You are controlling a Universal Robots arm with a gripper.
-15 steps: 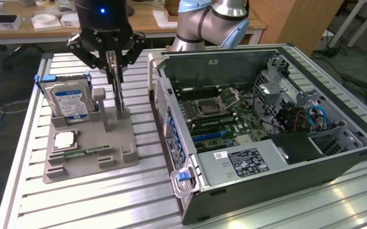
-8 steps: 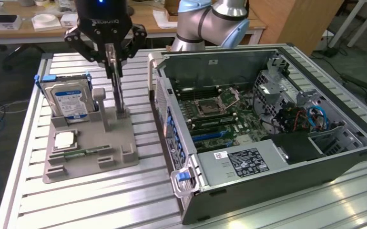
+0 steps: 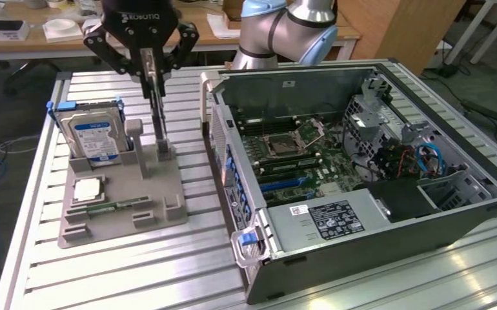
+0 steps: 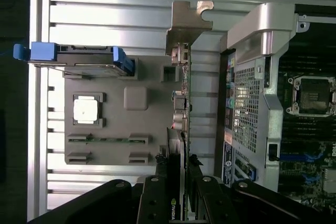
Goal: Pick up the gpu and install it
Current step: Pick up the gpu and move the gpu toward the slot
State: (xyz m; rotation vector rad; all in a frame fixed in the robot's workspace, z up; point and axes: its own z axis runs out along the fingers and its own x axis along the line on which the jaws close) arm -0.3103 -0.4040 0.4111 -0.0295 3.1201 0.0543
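Hand closed narrow on gpu top edge — card upright, by grey holder w/ hard drive.

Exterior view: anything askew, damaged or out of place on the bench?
Nothing stands out. The gpu hangs upright in the gripper, with its lower end at the gray holder. The hard drive stands in its slot. The processor chip and memory stick lie flat in theirs. The open computer case looks tidy.
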